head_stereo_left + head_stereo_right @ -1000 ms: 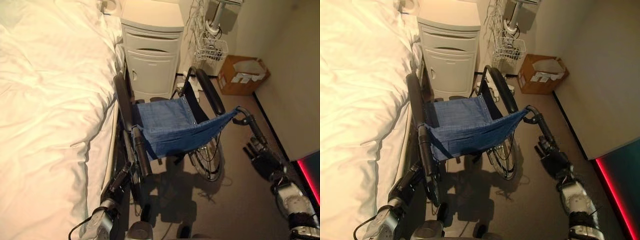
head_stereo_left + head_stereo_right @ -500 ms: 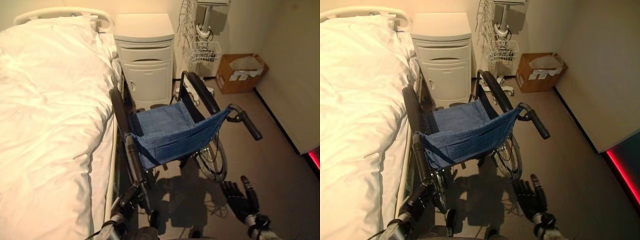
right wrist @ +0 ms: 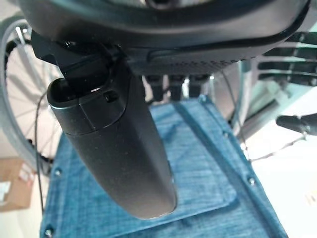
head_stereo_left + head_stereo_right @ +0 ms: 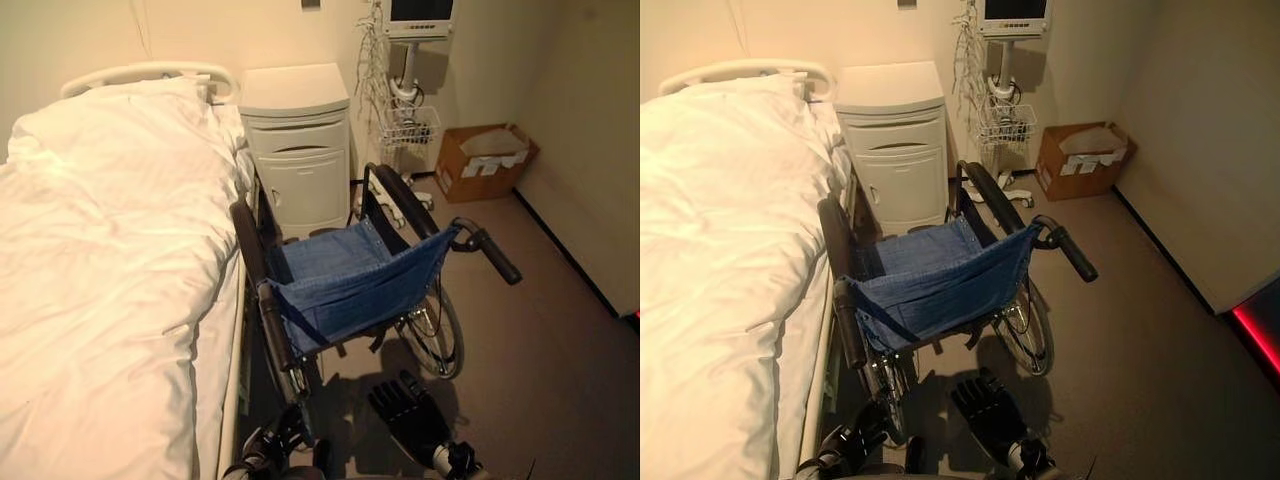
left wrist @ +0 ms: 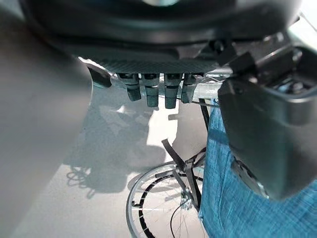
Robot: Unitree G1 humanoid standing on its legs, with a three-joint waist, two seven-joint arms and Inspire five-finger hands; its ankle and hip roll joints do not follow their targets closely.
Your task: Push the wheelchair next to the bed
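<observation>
The wheelchair [image 4: 350,285], with a blue fabric back and black armrests, stands alongside the white bed [image 4: 110,280], its left side close against the mattress edge. Its right push handle [image 4: 497,258] sticks out free. My right hand [image 4: 410,418] is open, low behind the chair's back, fingers straight and touching nothing. In the right wrist view the blue fabric [image 3: 198,163] lies past the thumb [image 3: 114,144]. My left hand [image 4: 845,445] sits low by the bed's side, below the left push handle [image 4: 275,330], open and holding nothing; the left wrist view shows a wheel [image 5: 148,198] beyond its fingers [image 5: 153,89].
A white nightstand [image 4: 300,150] stands at the bed's head, just ahead of the chair. A monitor stand with a wire basket [image 4: 410,125] and a cardboard box [image 4: 485,162] sit against the far wall. Bare floor runs along the right wall.
The camera has tilted up. My right hand moved away from the right push handle, dropped and came in behind the chair. My left hand moved level, still below the left push handle.
</observation>
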